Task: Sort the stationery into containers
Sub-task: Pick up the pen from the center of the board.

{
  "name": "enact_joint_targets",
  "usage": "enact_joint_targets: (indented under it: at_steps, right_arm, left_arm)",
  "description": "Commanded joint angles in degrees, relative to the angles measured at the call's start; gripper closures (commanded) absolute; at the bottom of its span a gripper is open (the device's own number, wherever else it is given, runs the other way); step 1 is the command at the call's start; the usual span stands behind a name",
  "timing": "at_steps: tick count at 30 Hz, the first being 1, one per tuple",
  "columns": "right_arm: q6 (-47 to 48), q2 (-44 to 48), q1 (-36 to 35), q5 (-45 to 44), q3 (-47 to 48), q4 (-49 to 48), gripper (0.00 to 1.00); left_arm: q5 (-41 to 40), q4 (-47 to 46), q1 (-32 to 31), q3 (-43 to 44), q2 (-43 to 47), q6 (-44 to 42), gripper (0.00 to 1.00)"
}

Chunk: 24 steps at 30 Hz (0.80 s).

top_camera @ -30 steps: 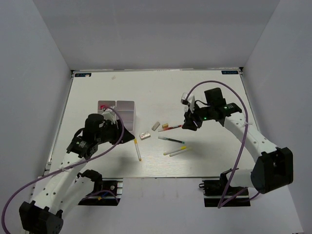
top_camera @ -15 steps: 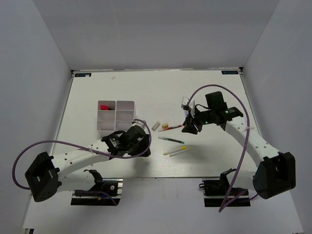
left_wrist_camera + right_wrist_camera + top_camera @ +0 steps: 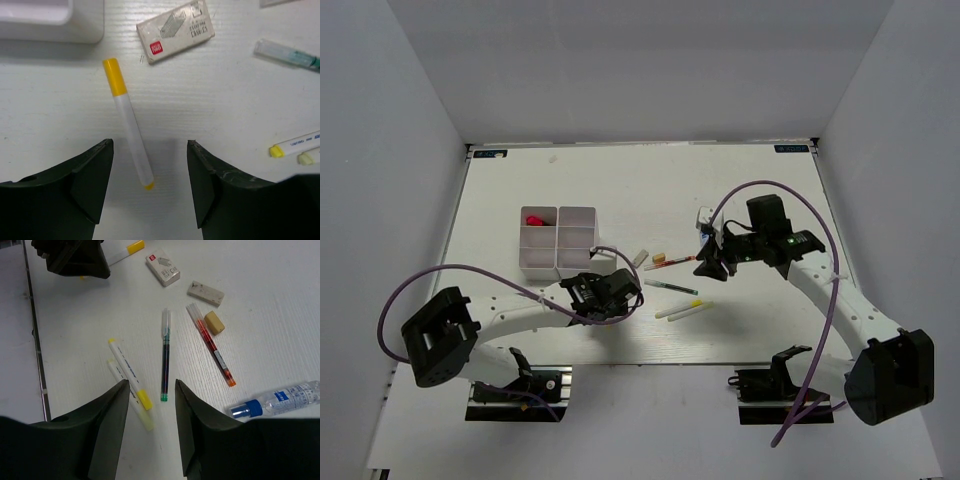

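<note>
One white tray (image 3: 542, 263) lies ahead and to the left of the left gripper (image 3: 150, 146), whose wide, empty jaws flank the near end of a yellow-capped pen (image 3: 127, 117), while the right gripper (image 3: 151, 385), also open and holding nothing, hovers above a green pen (image 3: 165, 355).

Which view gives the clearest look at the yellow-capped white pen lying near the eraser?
Left wrist: the yellow-capped pen lies in full view, its lower end between the fingers of the open left gripper. The right wrist view catches only its cap end beside that gripper, and the top view largely hides it beneath the gripper.
</note>
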State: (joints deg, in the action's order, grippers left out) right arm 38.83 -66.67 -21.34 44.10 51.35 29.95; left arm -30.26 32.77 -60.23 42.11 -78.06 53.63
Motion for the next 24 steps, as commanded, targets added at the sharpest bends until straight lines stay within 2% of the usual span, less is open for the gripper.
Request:
enact_joint_targets:
  at_steps: [1, 10, 24]
  right_arm:
    - [0.72, 1.37, 0.25, 1.61, -0.46, -1.92, 0.52]
    - [0.46, 2.87, 0.34, 1.78, -1.25, -2.45, 0.52]
    - [0.46, 3.92, 0.6, 2.13, -1.69, -2.1, 0.52]
  left_arm:
    - [-5.51, -1.4, -0.33, 0.88, 1.95, 2.27, 0.29]
    - [-6.82, -5.53, 0.99, -1.41, -0.77, 2.89, 0.39]
    - [-7.88, -7.9, 0.99, -5.11, -2.62, 5.17, 0.45]
